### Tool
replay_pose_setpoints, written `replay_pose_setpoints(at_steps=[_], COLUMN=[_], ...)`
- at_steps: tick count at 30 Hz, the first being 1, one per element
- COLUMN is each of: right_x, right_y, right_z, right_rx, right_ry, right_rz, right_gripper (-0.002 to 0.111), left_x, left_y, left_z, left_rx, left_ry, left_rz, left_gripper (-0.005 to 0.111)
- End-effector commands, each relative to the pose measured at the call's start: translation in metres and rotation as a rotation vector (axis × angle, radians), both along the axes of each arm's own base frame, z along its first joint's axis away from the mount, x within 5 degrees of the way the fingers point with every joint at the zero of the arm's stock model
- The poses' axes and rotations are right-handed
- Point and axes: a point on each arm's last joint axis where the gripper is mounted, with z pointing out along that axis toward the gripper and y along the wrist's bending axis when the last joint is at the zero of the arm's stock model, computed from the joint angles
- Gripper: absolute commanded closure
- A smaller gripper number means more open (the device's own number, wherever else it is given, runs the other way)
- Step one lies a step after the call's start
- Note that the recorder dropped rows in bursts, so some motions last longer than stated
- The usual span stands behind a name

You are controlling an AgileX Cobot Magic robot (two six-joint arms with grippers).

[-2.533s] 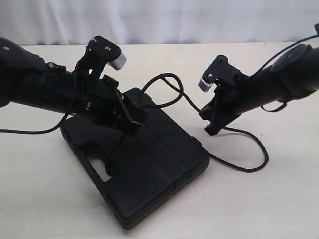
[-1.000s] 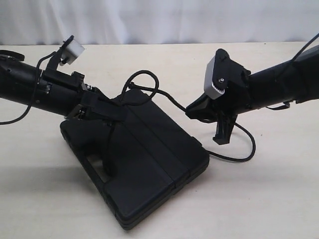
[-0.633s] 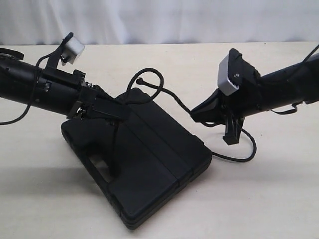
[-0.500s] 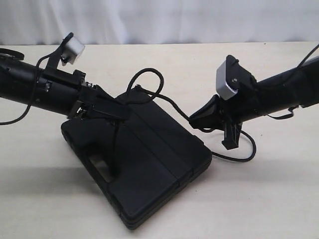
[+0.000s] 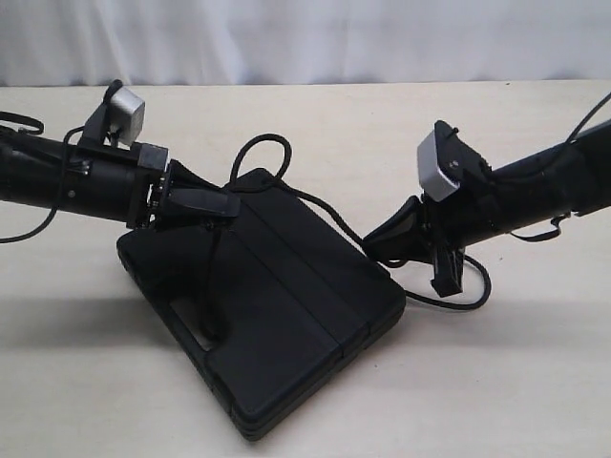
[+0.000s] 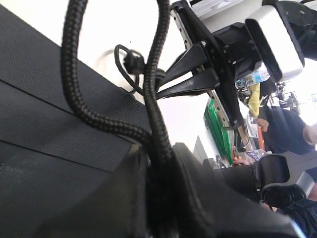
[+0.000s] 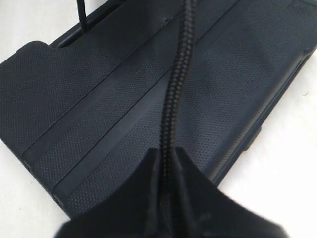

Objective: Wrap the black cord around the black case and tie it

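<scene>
Flat on the worktop [image 5: 496,391], cornerwise to the exterior view: case [image 5: 296,315], slot half lost in shadow below the left arm. Left end effector [image 5: 229,204] over the far corner of the case, clamped narrow on the cord [image 5: 263,137]; same in the left wrist view, cord [image 6: 74,79] pinched between the fingers [image 6: 198,198].

Right end effector [image 5: 370,250] just off the right edge of the case, closed tight on the same cord; in the right wrist view, cord [image 7: 176,84] running straight out of the shut tips across the grooved case [image 7: 99,114].

Between the two, a loop of cord standing up above the far corner, then a run along the case, black on black and hard to follow. Thin strand dropping from the left end effector toward the slot; cannot tell whether through it or under the case.

Small knot [image 6: 132,62] close by the right end effector [image 6: 159,85], blurred. More cord curling on the worktop behind the right end effector, partly hidden by it. Both arms cut off at the frame edges
</scene>
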Motion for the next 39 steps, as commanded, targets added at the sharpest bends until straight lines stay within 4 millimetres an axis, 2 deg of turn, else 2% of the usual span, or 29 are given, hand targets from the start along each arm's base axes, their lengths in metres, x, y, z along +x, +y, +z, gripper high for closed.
replay_pose_setpoints(at_steps=[1, 11, 20, 31, 36, 39], right_x=[0.0, 0.002, 0.001, 0.013, 0.02, 0.022], right_y=[0.003, 0.006, 0.031, 0.013, 0.003, 0.001], right_z=[0.004, 0.009, 0.004, -0.007, -0.013, -0.013], right_rx=[0.061, 0.128, 0.063, -0.14, -0.266, -0.284], right_ry=[-0.006, 0.004, -0.03, -0.12, -0.185, -0.198], right_rz=[0.003, -0.037, -0.03, -0.115, -0.165, -0.183], right_gripper=[0.104, 0.104, 0.104, 0.104, 0.104, 0.104], left_x=[0.001, 0.001, 0.001, -0.002, -0.003, -0.003], left_y=[-0.001, -0.001, -0.001, -0.001, -0.001, -0.001], left_z=[0.003, 0.003, 0.004, 0.029, 0.033, 0.033], left_rx=[-0.024, -0.029, -0.029, -0.056, -0.07, -0.07], left_ry=[-0.006, 0.022, 0.02, -0.006, 0.039, 0.039], left_rz=[-0.002, 0.006, 0.007, 0.042, 0.061, 0.061], left_gripper=[0.107, 0.107, 0.107, 0.107, 0.107, 0.107])
